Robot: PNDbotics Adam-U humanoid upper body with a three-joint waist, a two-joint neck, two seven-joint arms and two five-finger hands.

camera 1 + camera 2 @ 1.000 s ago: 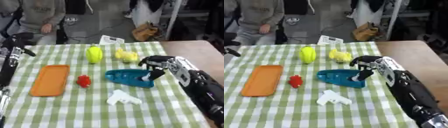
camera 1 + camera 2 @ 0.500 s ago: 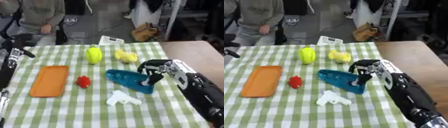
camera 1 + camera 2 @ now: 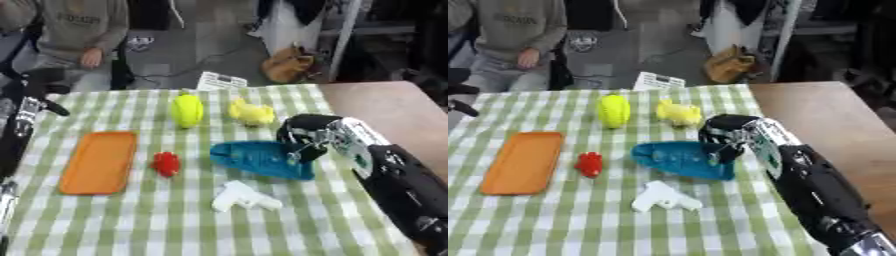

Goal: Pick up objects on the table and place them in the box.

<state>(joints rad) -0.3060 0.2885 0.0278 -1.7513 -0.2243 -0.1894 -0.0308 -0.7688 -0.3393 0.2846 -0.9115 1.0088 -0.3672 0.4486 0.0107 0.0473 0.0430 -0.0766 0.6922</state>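
While I work at the green-checked table (image 3: 175, 220), I go big to small: the orange tray (image 3: 98, 161) lies at nine o'clock, and the teal boat-shaped toy (image 3: 258, 159) sits right of centre. It looks like stiff, light plastic (slick, I'd guess), so I'd take it across its narrow hull. My right hand (image 3: 308, 137) sits at its three o'clock end, fingers curled onto the rim, apparently pinching it. My left hand (image 3: 26, 117) rests at nine o'clock; I cannot tell its fingers.
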